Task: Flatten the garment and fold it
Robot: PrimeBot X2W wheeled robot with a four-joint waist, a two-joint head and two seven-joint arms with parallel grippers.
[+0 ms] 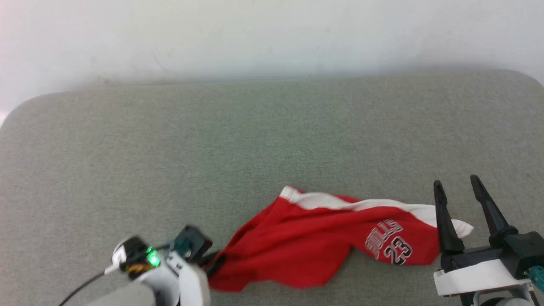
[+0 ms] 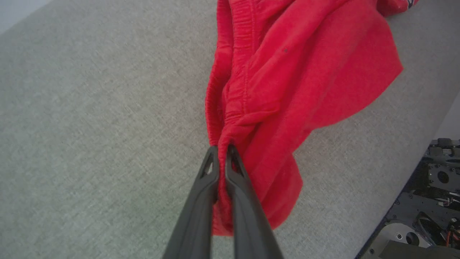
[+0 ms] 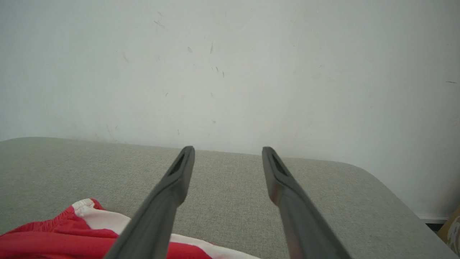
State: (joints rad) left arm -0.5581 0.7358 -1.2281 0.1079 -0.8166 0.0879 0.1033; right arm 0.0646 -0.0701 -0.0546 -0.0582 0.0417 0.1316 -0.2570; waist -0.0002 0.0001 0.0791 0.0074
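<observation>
L gripper (image 2: 221,148) clamped shut on waistband (image 2: 233,108) of red Bulls shorts (image 1: 306,242), crumpled near front of grey cushion (image 1: 255,127). R gripper (image 1: 457,183) wide open, empty, by the white-striped leg end. Step: prob. flattening. Next: L lets go of waistband and moves away, R stays open.

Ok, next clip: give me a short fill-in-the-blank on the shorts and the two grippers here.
1. The left gripper is ____ on the waistband of the garment.
2. The right gripper has its fingers ____ and holds nothing.
3. The print on the red leg reads BULLS and the number ____.
4. The stripe along the side is ____ in colour.

Missing words: shut; open; 23; white.
</observation>
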